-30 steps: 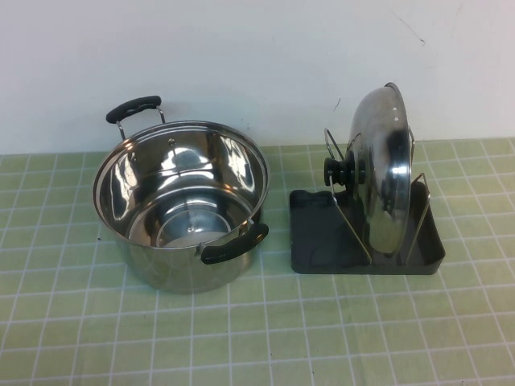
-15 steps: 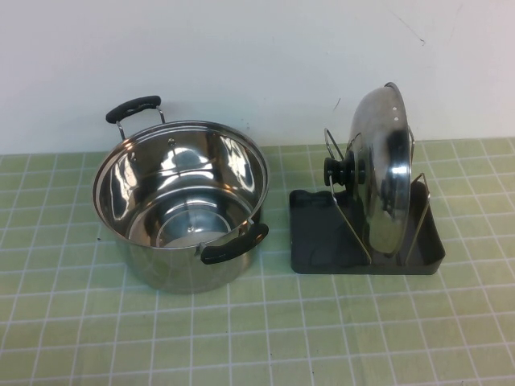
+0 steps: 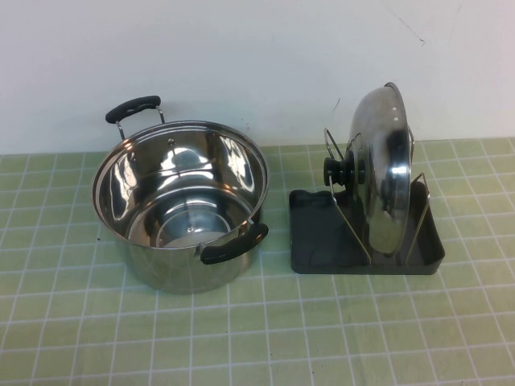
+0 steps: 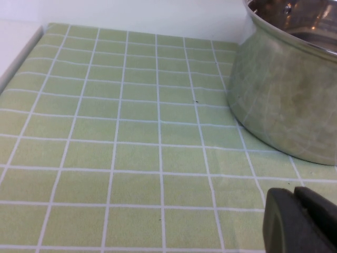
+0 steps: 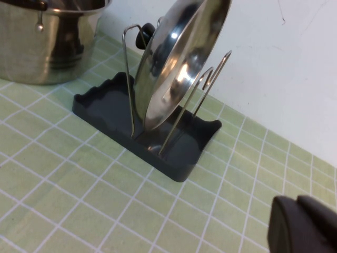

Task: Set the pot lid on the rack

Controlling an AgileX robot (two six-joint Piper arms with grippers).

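The shiny steel pot lid [image 3: 383,169] stands on edge in the wire loops of the rack [image 3: 338,237], its black knob [image 3: 339,170] facing the pot. It also shows in the right wrist view [image 5: 176,58], leaning in the rack's dark grey tray [image 5: 105,108]. No gripper shows in the high view. My left gripper [image 4: 296,211] is shut and empty, low over the mat beside the pot. My right gripper [image 5: 300,219] is shut and empty, away from the rack on its near right side.
A deep steel pot [image 3: 181,201] with two black handles stands open left of the rack; its wall fills the corner of the left wrist view [image 4: 284,100]. A green checked mat [image 3: 257,338] covers the table. A white wall stands behind.
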